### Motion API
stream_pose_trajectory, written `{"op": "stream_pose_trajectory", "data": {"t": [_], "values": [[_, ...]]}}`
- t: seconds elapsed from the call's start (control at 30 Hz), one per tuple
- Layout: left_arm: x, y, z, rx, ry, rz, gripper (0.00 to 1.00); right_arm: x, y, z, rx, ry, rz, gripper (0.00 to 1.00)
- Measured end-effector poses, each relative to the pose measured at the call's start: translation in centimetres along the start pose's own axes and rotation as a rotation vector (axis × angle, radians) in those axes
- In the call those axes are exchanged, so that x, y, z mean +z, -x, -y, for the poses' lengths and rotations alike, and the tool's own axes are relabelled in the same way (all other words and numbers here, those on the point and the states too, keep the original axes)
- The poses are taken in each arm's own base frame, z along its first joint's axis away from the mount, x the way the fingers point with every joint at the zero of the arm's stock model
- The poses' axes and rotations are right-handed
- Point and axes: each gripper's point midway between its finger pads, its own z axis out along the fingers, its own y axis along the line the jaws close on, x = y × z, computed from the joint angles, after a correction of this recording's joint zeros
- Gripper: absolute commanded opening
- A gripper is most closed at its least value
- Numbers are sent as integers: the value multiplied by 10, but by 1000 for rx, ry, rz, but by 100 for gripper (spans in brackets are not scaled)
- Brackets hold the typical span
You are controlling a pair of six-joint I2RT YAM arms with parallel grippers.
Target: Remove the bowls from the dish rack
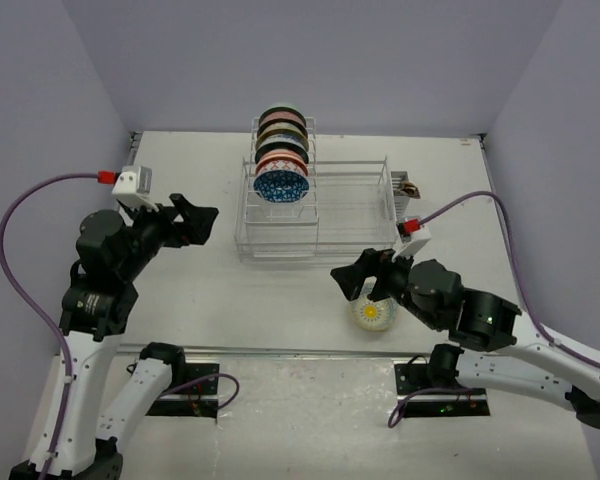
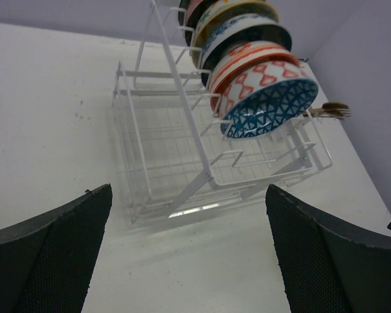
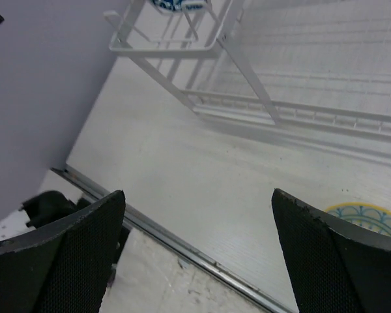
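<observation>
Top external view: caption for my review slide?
Bowls stand in the dish rack; one yellow bowl sits on the table by the open right gripper.

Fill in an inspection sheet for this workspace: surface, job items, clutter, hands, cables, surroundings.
Surface: white table, with a metal strip along its near edge.
Job's things: rack at the far middle; a row of bowls stands on edge in its left end, blue-white bowl nearest. One yellow bowl lies on the table outside the rack.
Clutter: small brown item by the rack's far right corner; too small to identify.
Hands: left hand open, empty, facing the rack. Right hand open, empty, beside the yellow bowl.
Cables: purple cables loop off both arms, apart from the rack.
Surroundings: lilac walls on three sides.
</observation>
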Motion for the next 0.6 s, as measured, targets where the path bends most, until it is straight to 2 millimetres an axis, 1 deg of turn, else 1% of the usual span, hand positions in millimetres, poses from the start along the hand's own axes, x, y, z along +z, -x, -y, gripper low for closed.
{"op": "stream_pose_trajectory", "data": {"t": [0.07,0.1,0.17,0.2,0.23,0.3,0.37,0.4,0.43,0.47,0.53,0.57,0.6], "values": [[6,23,16,21,-44,18,100,-8,22,-7,58,35,87,94],[10,30,21,32,-55,19,100,-11,29,-7,74,41,113,94],[25,39,34,70,-43,4,100,-17,39,-6,101,41,158,95],[33,39,49,93,-56,-9,100,-20,43,-3,111,37,175,95],[38,37,62,123,-63,-25,100,-23,46,0,119,29,191,95],[52,18,95,217,-42,-78,100,-32,52,8,137,14,222,95],[60,-5,126,325,-40,-131,100,-43,57,17,153,5,248,95],[64,-16,133,383,-22,-152,100,-48,59,20,158,2,258,95],[68,-25,137,437,-2,-169,100,-54,61,25,163,-2,271,95],[73,-31,134,501,41,-178,100,-59,62,28,170,1,281,95],[81,-35,121,596,128,-180,100,-69,64,34,178,8,294,95],[85,-34,112,656,185,-175,99,-73,64,36,182,13,298,95],[86,-33,109,674,204,-171,99,-77,65,38,187,17,304,95]]}}
